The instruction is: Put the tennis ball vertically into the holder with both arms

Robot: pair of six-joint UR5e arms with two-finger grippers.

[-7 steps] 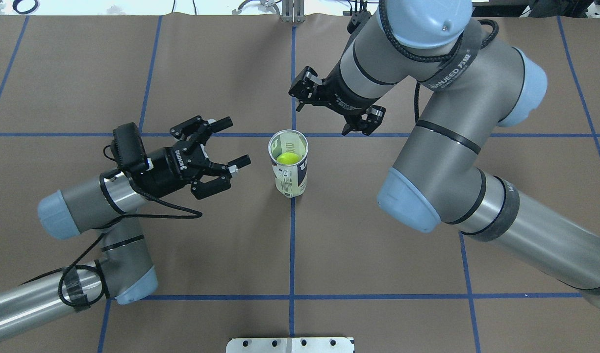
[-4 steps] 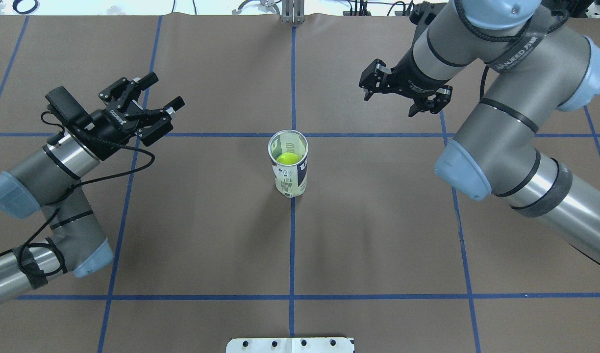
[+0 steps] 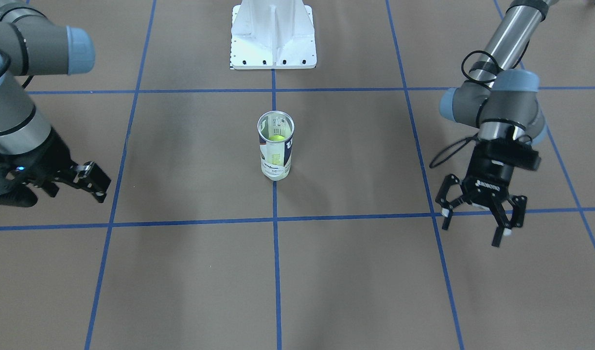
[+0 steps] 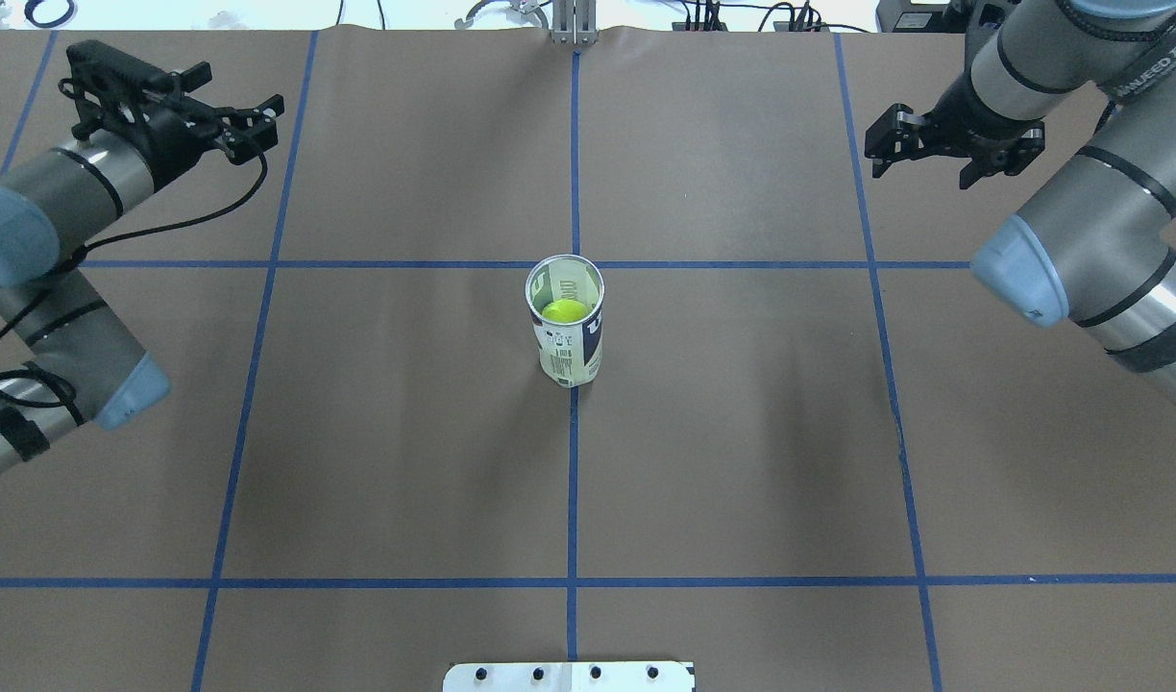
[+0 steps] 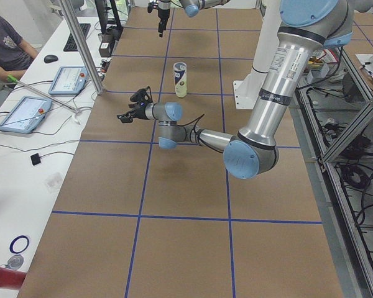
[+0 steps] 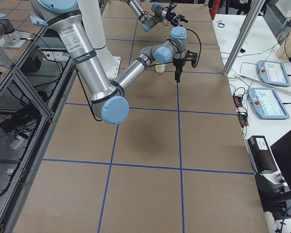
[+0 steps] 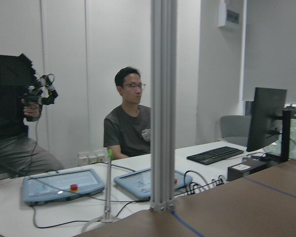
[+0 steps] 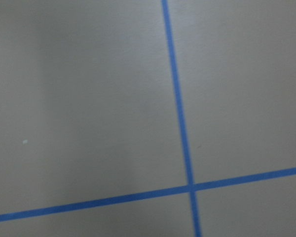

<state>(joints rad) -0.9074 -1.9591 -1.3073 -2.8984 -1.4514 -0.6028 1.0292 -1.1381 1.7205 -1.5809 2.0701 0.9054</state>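
Insertion looks complete: the yellow-green tennis ball (image 4: 564, 310) lies low inside the slim clear plastic holder can (image 4: 569, 344) with its white-and-navy label and metal rim. The can stands upright at the middle of the brown blue-gridded bench (image 4: 742, 432), touched by neither arm. The black left end effector (image 3: 475, 224) and black right end effector (image 4: 926, 163) both hang empty with fingers spread, well apart from the can. Judged next move is only to stay clear, since a tall light can would likely tip if brushed.
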